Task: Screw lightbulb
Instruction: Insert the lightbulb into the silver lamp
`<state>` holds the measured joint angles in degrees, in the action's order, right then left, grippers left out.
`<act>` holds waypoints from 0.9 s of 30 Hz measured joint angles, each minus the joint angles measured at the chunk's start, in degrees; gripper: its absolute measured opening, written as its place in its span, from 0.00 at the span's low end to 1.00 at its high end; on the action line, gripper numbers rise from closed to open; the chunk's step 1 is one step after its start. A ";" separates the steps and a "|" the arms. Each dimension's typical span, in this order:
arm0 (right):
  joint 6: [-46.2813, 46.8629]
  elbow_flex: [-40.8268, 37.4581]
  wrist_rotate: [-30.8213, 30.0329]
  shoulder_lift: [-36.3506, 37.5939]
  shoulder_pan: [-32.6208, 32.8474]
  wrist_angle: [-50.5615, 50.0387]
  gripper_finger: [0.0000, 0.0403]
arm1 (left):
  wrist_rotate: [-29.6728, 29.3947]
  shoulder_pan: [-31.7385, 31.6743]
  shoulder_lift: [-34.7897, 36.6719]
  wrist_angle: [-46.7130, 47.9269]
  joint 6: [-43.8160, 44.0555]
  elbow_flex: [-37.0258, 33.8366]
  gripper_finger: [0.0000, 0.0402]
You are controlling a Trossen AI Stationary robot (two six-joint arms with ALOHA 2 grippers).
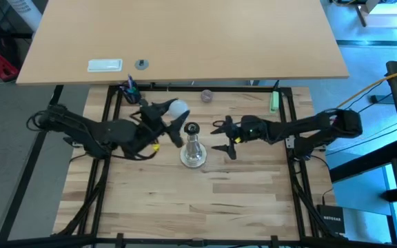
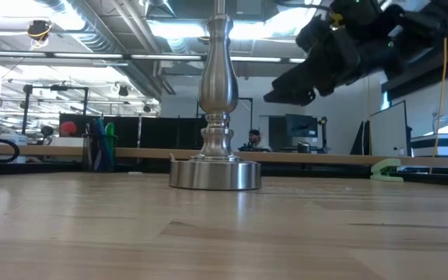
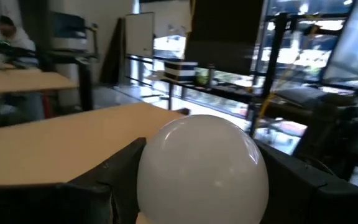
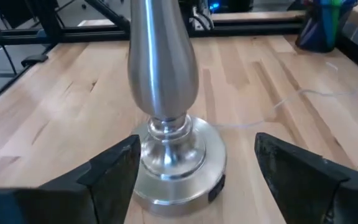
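the left claw [image 1: 169, 118] grips the lightbulb [image 1: 177, 108], its dark fingers closed on either side of the frosted globe, as the left wrist view shows with the lightbulb [image 3: 202, 169] between them. in the high view the bulb hangs at about ten o'clock from the stand [image 1: 193, 146], close to the dark socket top [image 1: 191, 129] but not over it and not touching it. the right claw [image 1: 225, 137] sits at three o'clock of the stand, fingers spread wide; in its own wrist view the stand [image 4: 166, 118] rises between the two fingers [image 4: 114, 171] with a gap on each side, so it is not braced yet.

the risks, as i judge them: the bulb's threaded base is hidden, so it may meet the socket tilted and cross-thread. the stand, unheld, could tip or slide on the tabletop [image 1: 185, 200] if the bulb pushes sideways. a round, smooth globe may also slip in the claw during turning.
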<state>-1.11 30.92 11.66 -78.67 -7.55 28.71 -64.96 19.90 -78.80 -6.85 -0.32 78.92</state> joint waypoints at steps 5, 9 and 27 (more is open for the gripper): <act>-1.18 0.04 0.44 -3.82 0.00 4.87 0.76 | -3.64 0.39 -7.86 0.21 -3.15 10.08 0.59; -2.56 0.04 1.53 -6.64 0.00 4.77 0.75 | -5.36 0.48 -12.73 3.95 -0.31 15.74 0.59; -2.35 0.04 7.23 -11.21 0.00 7.19 0.75 | -7.83 0.90 -13.90 21.41 19.41 18.86 0.59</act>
<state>-3.46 30.96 18.89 -89.89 -7.55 35.90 -72.78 20.80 -92.71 14.56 19.10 97.79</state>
